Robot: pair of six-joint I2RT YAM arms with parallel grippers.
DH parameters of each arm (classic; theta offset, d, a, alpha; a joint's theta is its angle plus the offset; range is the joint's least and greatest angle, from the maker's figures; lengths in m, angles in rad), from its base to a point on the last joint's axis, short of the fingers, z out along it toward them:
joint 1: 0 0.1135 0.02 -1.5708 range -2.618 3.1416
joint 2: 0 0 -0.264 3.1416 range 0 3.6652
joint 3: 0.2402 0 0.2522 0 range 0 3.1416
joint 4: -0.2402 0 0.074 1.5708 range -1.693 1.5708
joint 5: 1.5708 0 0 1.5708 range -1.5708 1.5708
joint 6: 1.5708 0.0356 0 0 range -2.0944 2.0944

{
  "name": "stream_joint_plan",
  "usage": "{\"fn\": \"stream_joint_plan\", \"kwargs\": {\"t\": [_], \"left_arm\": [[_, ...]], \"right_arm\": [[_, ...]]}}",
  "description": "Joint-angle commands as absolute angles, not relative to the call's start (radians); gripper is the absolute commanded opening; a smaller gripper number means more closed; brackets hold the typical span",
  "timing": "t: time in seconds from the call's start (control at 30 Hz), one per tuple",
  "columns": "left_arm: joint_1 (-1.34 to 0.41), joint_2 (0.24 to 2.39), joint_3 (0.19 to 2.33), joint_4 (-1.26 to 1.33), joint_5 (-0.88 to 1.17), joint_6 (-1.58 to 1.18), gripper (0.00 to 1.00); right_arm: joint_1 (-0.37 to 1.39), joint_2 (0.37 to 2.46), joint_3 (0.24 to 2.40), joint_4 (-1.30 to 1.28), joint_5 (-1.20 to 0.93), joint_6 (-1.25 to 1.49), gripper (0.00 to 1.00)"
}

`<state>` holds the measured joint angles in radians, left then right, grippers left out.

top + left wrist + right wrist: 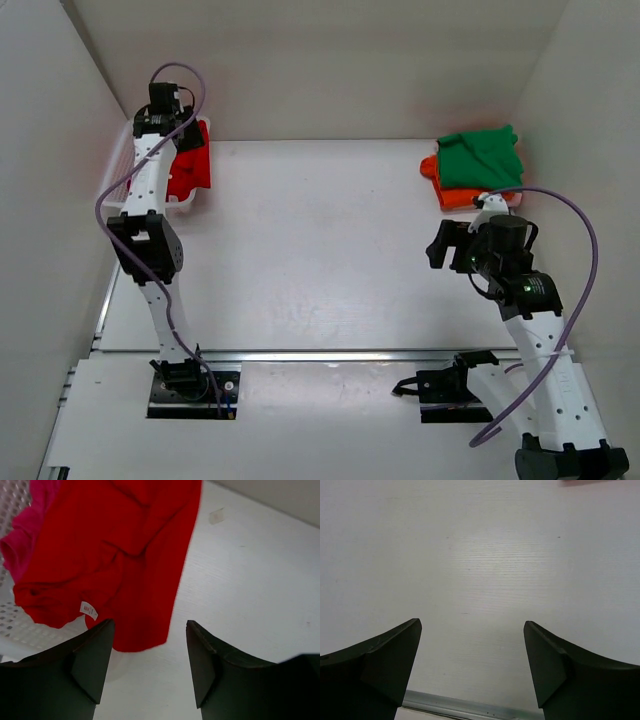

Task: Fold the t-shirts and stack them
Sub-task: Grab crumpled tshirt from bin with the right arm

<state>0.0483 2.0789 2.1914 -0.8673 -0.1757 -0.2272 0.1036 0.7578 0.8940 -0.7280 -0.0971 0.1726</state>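
A bright red t-shirt (115, 555) hangs crumpled over the rim of the white lattice basket (17, 627), its hem on the table and a white tag showing. A magenta pink t-shirt (25, 535) lies beside it in the basket. My left gripper (150, 632) hovers open just in front of the red hem, with nothing between its fingers. In the top view the red t-shirt (188, 165) is at the far left under the left gripper (183, 138). A folded green t-shirt (482, 155) lies on an orange one (462, 198) at the far right. My right gripper (438, 247) stands open over bare table.
The basket (182, 206) stands against the left wall. White walls close in the table on the left, back and right. A metal rail (470, 707) runs along the near table edge below the right gripper (472, 630).
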Motion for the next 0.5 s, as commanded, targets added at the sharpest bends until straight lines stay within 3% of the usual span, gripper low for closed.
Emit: {"fn": "stream_joint_plan", "kwargs": {"t": [0.0,0.17,0.3,0.47], "left_arm": [[0.092,2.135,2.229,-0.846,-0.098,-0.282,0.70],[0.078,2.197,2.198,-0.703,-0.195,-0.284,0.69],[0.080,2.218,2.197,-0.673,-0.124,-0.290,0.71],[0.064,2.198,2.108,-0.592,-0.181,-0.258,0.73]], "right_arm": [[0.058,0.772,0.891,-0.681,-0.178,0.195,0.81],[0.064,0.819,0.861,-0.627,-0.221,0.201,0.82],[0.054,0.847,0.839,-0.594,-0.233,0.209,0.82],[0.046,0.864,0.818,-0.568,-0.259,0.213,0.82]]}}
